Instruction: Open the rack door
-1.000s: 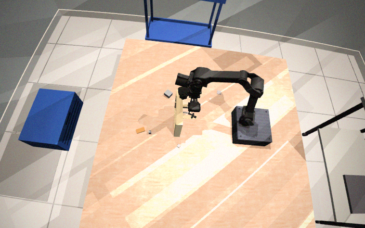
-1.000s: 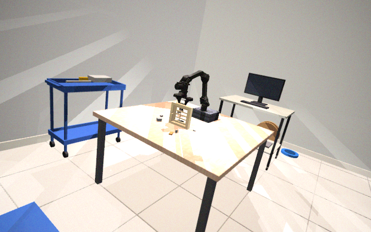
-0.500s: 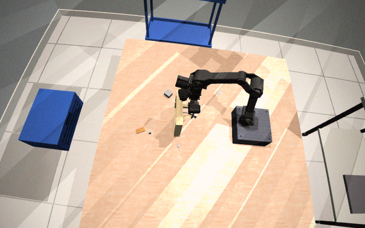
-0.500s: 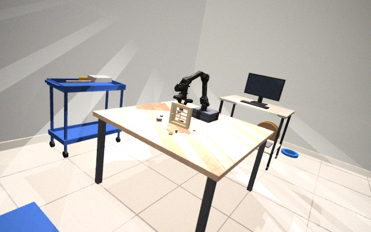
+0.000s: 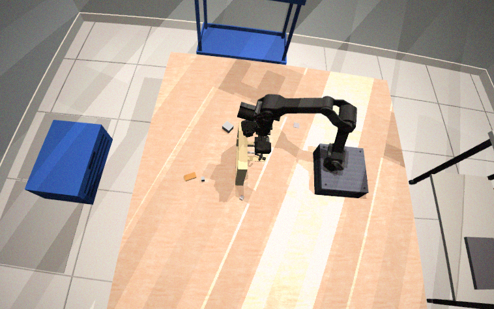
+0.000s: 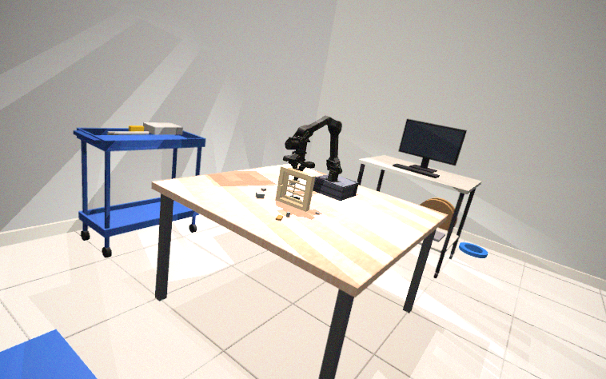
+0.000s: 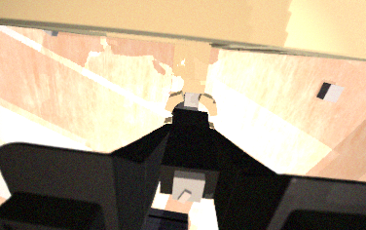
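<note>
The beige rack frame (image 5: 242,163) (image 6: 282,184) stands upright on the table; its top beam (image 7: 146,19) crosses the top of the wrist view. The door with its thin bars sits inside the frame and looks closed. The black handle (image 7: 191,138) stands out on the robot's side, in line with the fingers. My gripper (image 5: 262,146) (image 7: 189,132) points down close beside the frame, shut on the handle, with one finger on each side. The fingertips are hard to see against the black handle. How far the handle is turned cannot be told.
A grey block (image 5: 227,127) (image 6: 260,195) lies behind the frame. An orange piece (image 5: 189,176) (image 6: 279,217) and a small dark cube (image 5: 203,179) (image 6: 288,214) lie farther off. A small grey piece (image 5: 241,197) lies near the frame's end. A pale flat piece (image 5: 296,125) lies beneath the arm's side.
</note>
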